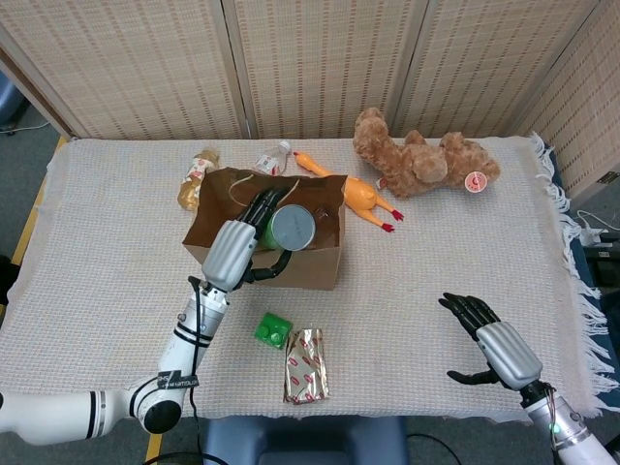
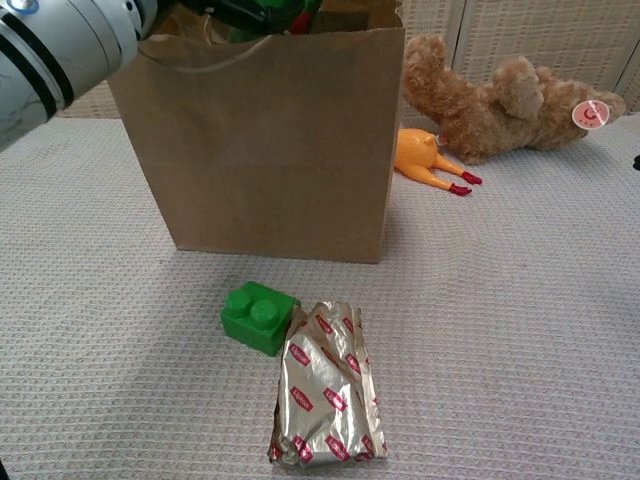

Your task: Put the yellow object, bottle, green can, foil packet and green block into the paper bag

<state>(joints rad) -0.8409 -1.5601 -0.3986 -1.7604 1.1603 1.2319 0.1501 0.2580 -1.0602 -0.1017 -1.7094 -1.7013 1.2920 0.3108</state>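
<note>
The brown paper bag [image 1: 315, 266] [image 2: 270, 140] stands open at mid-table. My left hand [image 1: 235, 250] grips the green can [image 1: 290, 229] over the bag's mouth; the chest view shows only a sliver of the can [image 2: 283, 10] above the rim. The green block [image 1: 273, 329] [image 2: 258, 316] and the foil packet [image 1: 306, 366] [image 2: 328, 385] lie side by side in front of the bag. A yellow rubber chicken [image 1: 356, 194] [image 2: 422, 158] lies behind the bag's right corner. A small clear bottle [image 1: 272, 158] lies behind the bag. My right hand [image 1: 484, 341] rests open and empty at the near right.
A brown teddy bear [image 1: 421, 160] [image 2: 510, 105] lies at the back right. An amber bottle [image 1: 197, 177] lies beside the bag's back left corner. A woven cloth [image 1: 107, 252] covers the table, and folding screens stand behind it.
</note>
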